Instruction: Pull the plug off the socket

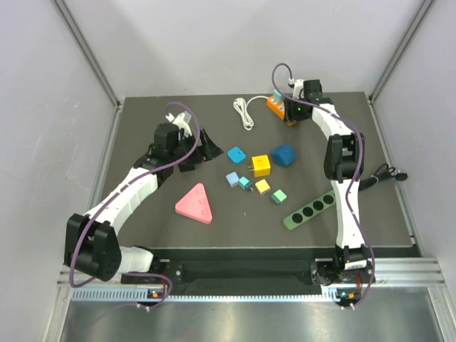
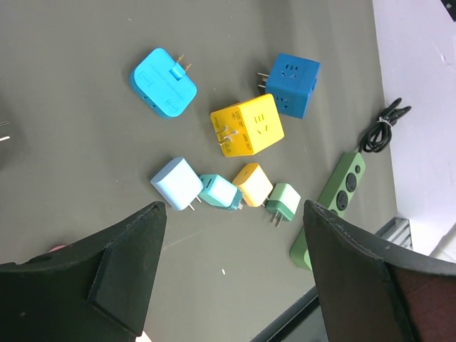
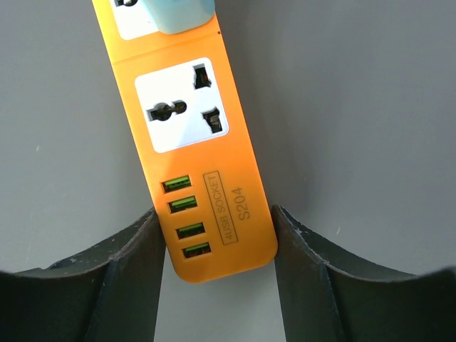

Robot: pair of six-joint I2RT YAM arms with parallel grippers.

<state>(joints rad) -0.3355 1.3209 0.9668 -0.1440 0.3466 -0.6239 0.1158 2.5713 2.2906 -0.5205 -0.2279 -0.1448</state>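
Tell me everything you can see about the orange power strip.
The orange power strip is a flat, glossy plastic bar lying near the far edge of the dark table. It has white socket faces, one of them empty, four green USB ports and the print 4USB SOCKET S204. A light blue plug sits in the next socket. The right gripper has its jaws against both sides of the USB end.

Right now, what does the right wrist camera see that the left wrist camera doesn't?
Only the right wrist view shows the orange power strip in the right gripper, with a pale blue plug on it. Only the left wrist view shows loose adapters like the yellow cube and blue cube, the green power strip and a black cable. Both show the dark table and black fingers.
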